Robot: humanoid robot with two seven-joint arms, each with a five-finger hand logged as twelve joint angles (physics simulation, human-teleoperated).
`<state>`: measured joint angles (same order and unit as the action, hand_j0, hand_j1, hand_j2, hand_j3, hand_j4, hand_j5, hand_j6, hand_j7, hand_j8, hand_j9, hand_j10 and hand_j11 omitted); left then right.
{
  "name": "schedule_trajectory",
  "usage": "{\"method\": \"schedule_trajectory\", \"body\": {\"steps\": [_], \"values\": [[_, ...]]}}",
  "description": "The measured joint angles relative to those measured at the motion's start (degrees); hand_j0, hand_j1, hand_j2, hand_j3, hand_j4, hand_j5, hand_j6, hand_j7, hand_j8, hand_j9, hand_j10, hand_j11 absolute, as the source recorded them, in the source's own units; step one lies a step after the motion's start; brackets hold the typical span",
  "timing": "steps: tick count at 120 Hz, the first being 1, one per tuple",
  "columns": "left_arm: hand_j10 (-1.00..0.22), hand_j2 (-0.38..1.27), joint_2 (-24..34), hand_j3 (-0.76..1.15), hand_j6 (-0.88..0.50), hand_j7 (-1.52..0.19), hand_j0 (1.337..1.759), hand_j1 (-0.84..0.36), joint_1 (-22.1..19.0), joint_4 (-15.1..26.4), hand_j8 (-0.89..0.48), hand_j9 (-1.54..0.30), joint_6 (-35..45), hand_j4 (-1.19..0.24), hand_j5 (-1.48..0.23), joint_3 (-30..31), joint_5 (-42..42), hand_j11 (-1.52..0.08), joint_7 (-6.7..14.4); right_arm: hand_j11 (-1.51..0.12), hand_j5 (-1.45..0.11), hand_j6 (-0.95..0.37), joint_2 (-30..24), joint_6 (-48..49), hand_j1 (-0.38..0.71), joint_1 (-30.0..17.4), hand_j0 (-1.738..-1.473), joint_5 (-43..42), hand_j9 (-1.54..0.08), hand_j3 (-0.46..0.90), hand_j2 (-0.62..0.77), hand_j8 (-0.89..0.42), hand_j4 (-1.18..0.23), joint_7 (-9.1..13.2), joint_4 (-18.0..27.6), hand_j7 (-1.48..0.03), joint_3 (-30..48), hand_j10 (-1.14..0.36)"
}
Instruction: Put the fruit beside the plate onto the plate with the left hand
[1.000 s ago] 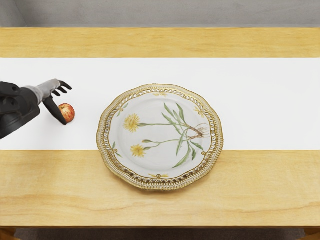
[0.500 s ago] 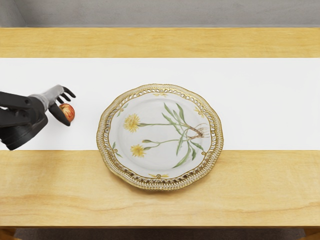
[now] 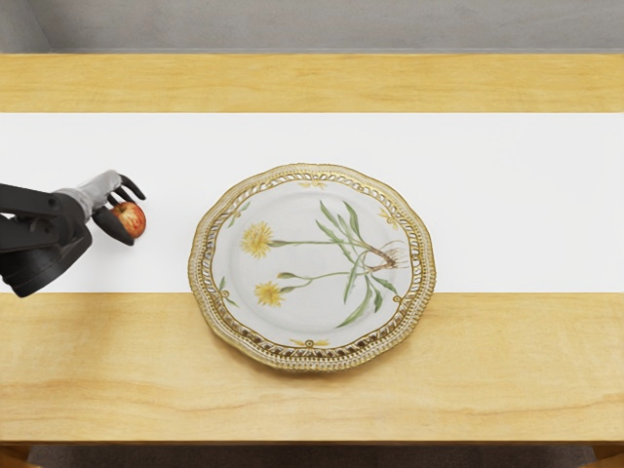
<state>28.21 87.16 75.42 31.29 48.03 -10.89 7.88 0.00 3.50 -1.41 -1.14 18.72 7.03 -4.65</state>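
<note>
Fingers (image 3: 127, 182) of the left hand (image 3: 99, 198) curl over the fruit (image 3: 131, 218) with the thumb beneath, closing to grip it. It's on the table (image 3: 312, 370), left of the plate (image 3: 200, 255), clear of the rim.

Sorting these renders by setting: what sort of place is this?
Probably a simulated dining table: a wooden table with a white runner, a flowered plate, and beside it a small fruit at the left hand.
</note>
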Motion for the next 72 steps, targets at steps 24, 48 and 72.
{"method": "schedule_trajectory", "body": {"steps": [24,48,72], "values": [[-0.49,0.1,0.0,0.0,-0.47,-0.64,1.658,-0.24,-1.02,-0.36,-0.49,-0.64,0.02,-0.5,-0.63,0.0,-0.09,-0.64,0.02,0.0,0.0,0.0,0.0,0.01,-0.35,0.0,-1.658,0.0,0.0,0.0,0.0,0.0,0.0,0.0,0.0,0.0,0.0,0.0],[-0.54,0.09,-0.82,0.19,-0.45,-0.69,1.66,-0.28,-1.91,-1.52,-0.49,-0.74,0.01,-0.55,-0.67,-0.2,-0.05,-0.69,0.13,0.0,0.0,0.0,0.0,0.01,-0.35,0.0,-1.658,0.0,0.0,0.0,0.0,0.0,0.0,0.0,0.0,0.0,0.0,0.0],[-0.57,0.12,-1.05,0.11,-0.44,-0.74,1.657,-0.28,-1.83,-2.09,-0.52,-0.75,-0.11,-0.57,-0.74,-0.49,-0.02,-0.74,0.16,0.0,0.0,0.0,0.0,0.01,-0.35,0.0,-1.658,0.0,0.0,0.0,0.0,0.0,0.0,0.0,0.0,0.0,0.0,0.0]]}}
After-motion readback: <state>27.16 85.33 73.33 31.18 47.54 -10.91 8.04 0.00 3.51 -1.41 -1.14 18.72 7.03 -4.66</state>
